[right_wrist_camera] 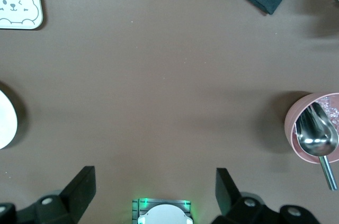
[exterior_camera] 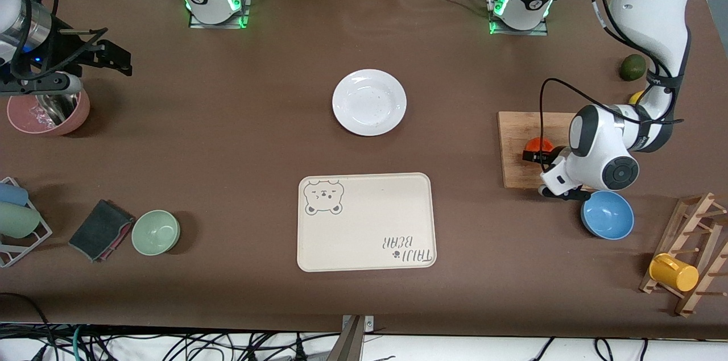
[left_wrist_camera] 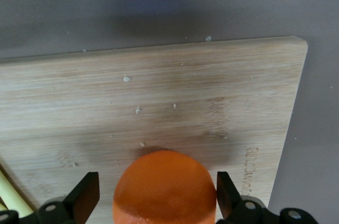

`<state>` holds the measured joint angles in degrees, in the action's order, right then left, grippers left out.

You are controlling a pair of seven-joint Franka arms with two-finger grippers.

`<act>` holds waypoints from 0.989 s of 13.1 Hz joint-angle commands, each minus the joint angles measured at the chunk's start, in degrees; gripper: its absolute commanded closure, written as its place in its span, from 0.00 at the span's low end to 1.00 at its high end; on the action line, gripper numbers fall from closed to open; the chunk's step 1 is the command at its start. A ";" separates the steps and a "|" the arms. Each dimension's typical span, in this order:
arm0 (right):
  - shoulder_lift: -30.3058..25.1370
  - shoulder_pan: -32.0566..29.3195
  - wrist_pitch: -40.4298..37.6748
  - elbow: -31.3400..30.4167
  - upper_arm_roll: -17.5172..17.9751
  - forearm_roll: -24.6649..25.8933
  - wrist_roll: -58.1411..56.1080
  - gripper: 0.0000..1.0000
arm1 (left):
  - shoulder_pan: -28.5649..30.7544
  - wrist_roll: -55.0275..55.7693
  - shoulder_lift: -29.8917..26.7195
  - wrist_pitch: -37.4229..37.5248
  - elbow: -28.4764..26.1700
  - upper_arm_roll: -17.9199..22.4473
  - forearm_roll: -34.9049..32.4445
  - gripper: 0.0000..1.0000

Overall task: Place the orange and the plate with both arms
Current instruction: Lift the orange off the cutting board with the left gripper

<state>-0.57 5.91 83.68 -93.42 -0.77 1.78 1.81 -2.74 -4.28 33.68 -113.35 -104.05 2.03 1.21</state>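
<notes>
The orange (exterior_camera: 537, 145) sits on a wooden cutting board (exterior_camera: 516, 148) toward the left arm's end of the table. My left gripper (exterior_camera: 539, 155) is down on the board, open, with its jaws on either side of the orange. In the left wrist view the orange (left_wrist_camera: 164, 189) fills the space in the left gripper (left_wrist_camera: 157, 182), with a gap on one side. The white plate (exterior_camera: 369, 102) lies empty at the table's middle, its rim showing in the right wrist view (right_wrist_camera: 4, 121). My right gripper (exterior_camera: 116, 53) is open and empty, held over the right arm's end of the table (right_wrist_camera: 153, 179).
A cream bear tray (exterior_camera: 364, 222) lies nearer the camera than the plate. A blue bowl (exterior_camera: 607, 214) stands beside the board. A pink bowl with a scoop (exterior_camera: 48, 113), a green bowl (exterior_camera: 156, 232), a dark cloth (exterior_camera: 99, 230), a green fruit (exterior_camera: 632, 67) and a rack with a yellow cup (exterior_camera: 674, 273) line the edges.
</notes>
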 commanded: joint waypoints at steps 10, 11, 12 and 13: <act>-0.05 -0.11 -1.06 0.79 -0.02 -1.25 -0.58 0.00 | 0.28 -1.26 0.24 -0.47 -0.45 -0.01 3.45 0.34; -0.05 -0.11 -1.06 0.87 -0.02 -1.25 -0.58 0.00 | 0.28 -1.26 0.24 -0.47 -0.36 -0.01 3.45 0.39; 0.04 -0.11 -1.06 0.79 -0.02 -1.25 -0.58 0.00 | 0.28 -1.17 0.24 -0.30 -0.27 -0.01 3.45 0.42; -0.05 -0.11 -1.06 0.79 -0.02 -1.25 -0.58 0.00 | 0.28 -1.08 0.24 -0.21 -0.18 -0.01 3.45 0.48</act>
<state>-0.56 5.91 83.63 -93.42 -0.77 1.41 1.81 -2.71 -4.28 34.07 -113.32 -104.03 2.11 2.44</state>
